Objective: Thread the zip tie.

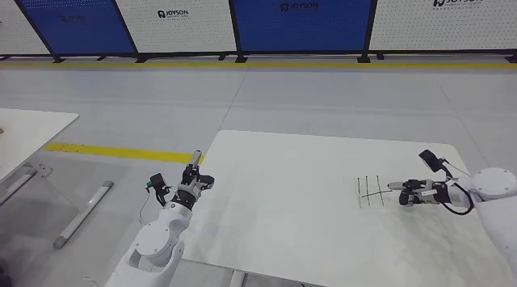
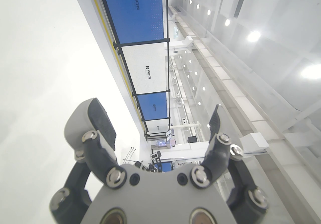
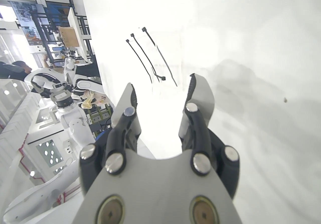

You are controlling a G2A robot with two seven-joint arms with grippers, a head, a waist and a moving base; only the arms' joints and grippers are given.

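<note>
Several black zip ties (image 1: 371, 190) lie on the white table (image 1: 307, 222) near its right side; the right wrist view shows them side by side (image 3: 148, 59) just beyond my fingertips. My right gripper (image 3: 161, 89) hovers low over the table a short way from the ties, open, with nothing between its fingers; in the top view it sits at the right (image 1: 396, 185). My left gripper (image 2: 155, 114) is at the table's left edge (image 1: 194, 162), raised and open, holding nothing. The ties appear small and far off in the left wrist view (image 2: 130, 153).
The table's rounded left edge drops to a grey floor with a yellow line (image 1: 121, 153). Another white table (image 1: 24, 133) stands at far left. Blue and white pegboard panels (image 1: 299, 4) line the back. A small dark speck (image 3: 285, 100) lies on the table.
</note>
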